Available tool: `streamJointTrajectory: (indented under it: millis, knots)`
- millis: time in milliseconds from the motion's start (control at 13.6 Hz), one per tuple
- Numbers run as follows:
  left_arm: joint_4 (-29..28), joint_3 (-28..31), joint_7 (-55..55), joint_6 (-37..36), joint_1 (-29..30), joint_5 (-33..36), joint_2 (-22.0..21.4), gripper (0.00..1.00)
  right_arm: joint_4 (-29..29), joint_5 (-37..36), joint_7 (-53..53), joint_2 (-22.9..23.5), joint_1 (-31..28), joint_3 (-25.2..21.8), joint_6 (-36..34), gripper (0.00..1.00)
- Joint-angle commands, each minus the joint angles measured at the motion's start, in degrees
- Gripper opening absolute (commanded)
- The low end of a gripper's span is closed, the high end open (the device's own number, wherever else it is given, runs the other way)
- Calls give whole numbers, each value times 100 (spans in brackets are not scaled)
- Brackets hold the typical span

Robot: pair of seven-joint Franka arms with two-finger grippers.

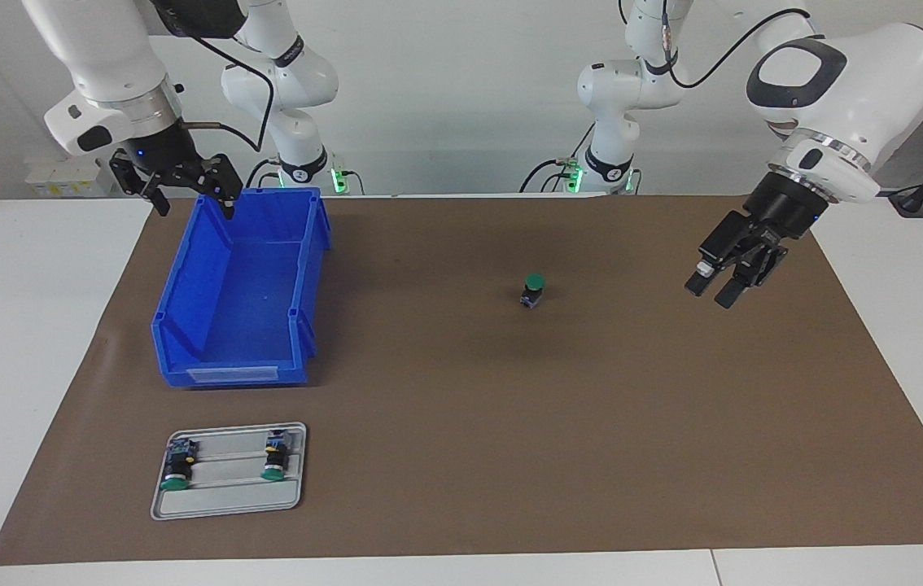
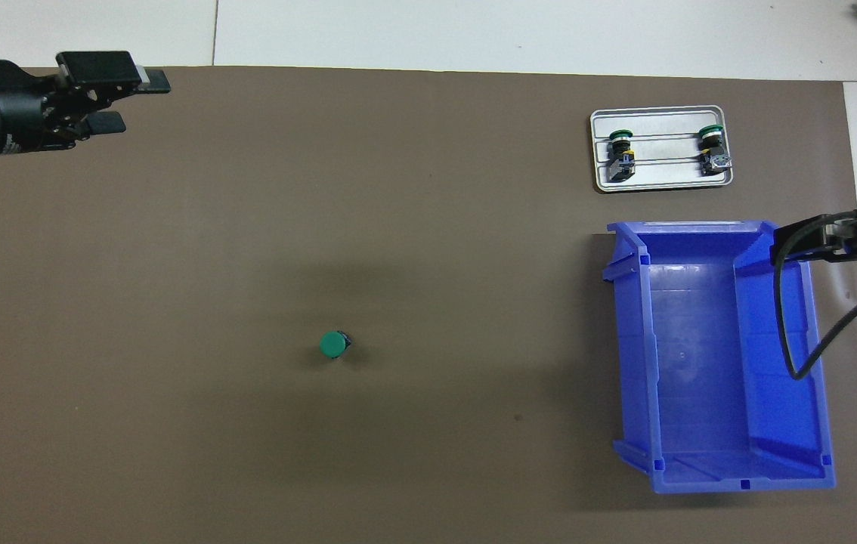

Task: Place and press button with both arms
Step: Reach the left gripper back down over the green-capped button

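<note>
Two spare push-buttons lie on their sides on a small grey metal tray (image 1: 225,505), one (image 1: 177,468) toward its outer end, the other (image 1: 274,458) beside it, green caps pointing away from the robots. Tray sits farthest from the robots, at the right arm's end of the table.

Task button (image 1: 533,290) stands upright alone on the brown mat (image 1: 510,456), roughly mid-table, a bit toward the left arm's end. Round flat green cap on top, black collar under it, dark blocky base with blue marks. Nothing touches it.

Count: three buttons total, one standing, two on the tray. One tray. One blue plastic bin (image 1: 238,293), nothing visible inside, between tray and robots, open top up. One mat. Two arms.

Left gripper (image 1: 720,284) hangs over bare mat toward the left arm's end, well apart from the button, fingers spread, holding nothing. Right gripper (image 1: 190,194) hangs over the bin, fingers apart, holding nothing; a black cable loops down from it.
</note>
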Motion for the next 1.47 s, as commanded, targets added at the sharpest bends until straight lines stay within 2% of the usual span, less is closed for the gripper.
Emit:
streamJointTrajectory:
  millis: [0, 220, 513, 586, 660, 806, 879, 953, 1026, 1099, 1393]
  knots:
    - [20, -11, 43, -435, -241, 1015, -89, 99, -108, 103, -142, -107, 0, -34, -33, 100]
    - [-137, -20, 473, -1119, -522, 1755, -247, 99, -108, 103, -142, -107, 0, -34, -33, 100]
    - [-1032, -20, 606, -1359, -838, 1861, -738, 95, -108, 103, -142, -107, 0, -34, -33, 100]
    - [-1374, -20, 571, -1394, -944, 1862, -940, 87, -108, 103, -142, -107, 0, -34, -33, 100]
    - [-1613, -20, 562, -1507, -1032, 1879, -1072, 72, -108, 103, -142, -107, 0, -34, -33, 100]
    - [-1973, -29, 553, -1561, -1312, 2150, -1249, 70, -108, 103, -142, -107, 0, -34, -33, 100]
    - [-2123, -38, 484, -1492, -1479, 2273, -1310, 65, -108, 103, -142, -107, 0, -34, -33, 100]
    - [-2186, -29, 222, -1456, -1681, 2318, -1311, 47, -108, 111, -142, -107, 0, -34, -33, 100]
    - [-2186, -38, -111, -1403, -1805, 2319, -1267, 21, -108, 103, -142, -107, 0, -34, -33, 100]
    - [-2238, -38, -236, -1351, -1893, 2319, -1224, 1, -108, 103, -142, -107, 0, -34, -33, 100]
    - [-2923, -46, -246, -377, -2096, 2319, -1074, 0, -108, 111, -142, -107, 0, -34, -33, 100]
